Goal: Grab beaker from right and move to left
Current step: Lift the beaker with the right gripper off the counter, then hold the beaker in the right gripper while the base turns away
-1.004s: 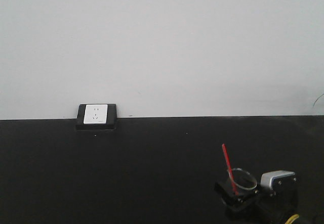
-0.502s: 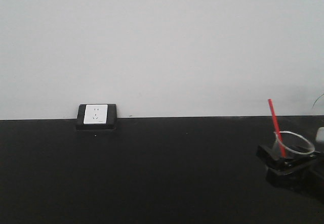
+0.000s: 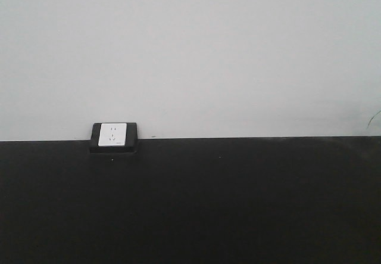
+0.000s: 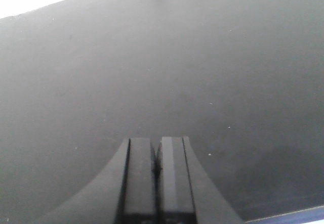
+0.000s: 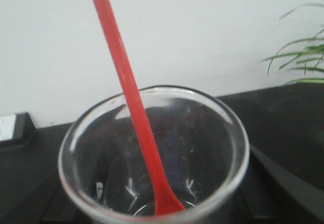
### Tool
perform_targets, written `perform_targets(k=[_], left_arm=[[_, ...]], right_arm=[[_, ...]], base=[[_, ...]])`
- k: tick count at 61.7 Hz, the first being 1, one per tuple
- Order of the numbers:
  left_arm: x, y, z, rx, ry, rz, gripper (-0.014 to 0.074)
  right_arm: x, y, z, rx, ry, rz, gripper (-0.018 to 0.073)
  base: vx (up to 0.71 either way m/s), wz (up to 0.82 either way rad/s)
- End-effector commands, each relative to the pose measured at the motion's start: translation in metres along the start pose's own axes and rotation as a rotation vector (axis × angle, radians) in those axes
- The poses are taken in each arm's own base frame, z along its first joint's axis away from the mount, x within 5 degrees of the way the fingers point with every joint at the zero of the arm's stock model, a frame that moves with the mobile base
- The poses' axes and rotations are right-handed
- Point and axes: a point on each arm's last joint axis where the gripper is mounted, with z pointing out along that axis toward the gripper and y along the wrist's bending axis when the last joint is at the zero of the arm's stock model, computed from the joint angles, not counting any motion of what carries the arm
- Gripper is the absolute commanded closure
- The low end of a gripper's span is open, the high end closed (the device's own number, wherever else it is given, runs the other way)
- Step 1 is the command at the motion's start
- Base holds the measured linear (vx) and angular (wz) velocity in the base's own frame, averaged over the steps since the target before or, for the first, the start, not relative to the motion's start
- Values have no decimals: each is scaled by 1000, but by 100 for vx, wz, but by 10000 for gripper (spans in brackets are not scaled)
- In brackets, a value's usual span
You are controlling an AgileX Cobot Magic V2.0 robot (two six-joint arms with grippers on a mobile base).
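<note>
Right gripper [image 5: 154,211] is clamped round the beaker [image 5: 217,153], lower centre. Its glass is judged light, slippery and fragile, best gripped mid-wall. Left gripper [image 4: 157,166] is pressed together, empty.

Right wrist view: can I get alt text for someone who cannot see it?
A clear glass beaker fills the lower frame, seen close from above its rim, a thin red stick leaning inside. Behind are a black table, white wall and plant leaves.

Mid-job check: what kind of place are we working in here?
Probably a laboratory bench: a black benchtop against a plain white wall, a socket box on it, and a glass beaker holding a red stick.
</note>
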Motion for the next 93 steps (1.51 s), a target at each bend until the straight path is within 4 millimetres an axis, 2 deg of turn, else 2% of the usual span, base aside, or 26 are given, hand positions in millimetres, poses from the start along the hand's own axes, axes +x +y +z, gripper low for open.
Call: perform_targets(k=[1,93], left_arm=[[-2,0,2,-9,-70,1,603],[-2,0,2,-9,-70,1,603]], right_arm=[[-16,5,-7,-51,-85,-7,563],[-16,5,-8,-48,-84,17,563]], base=[[0,0],[0,0]])
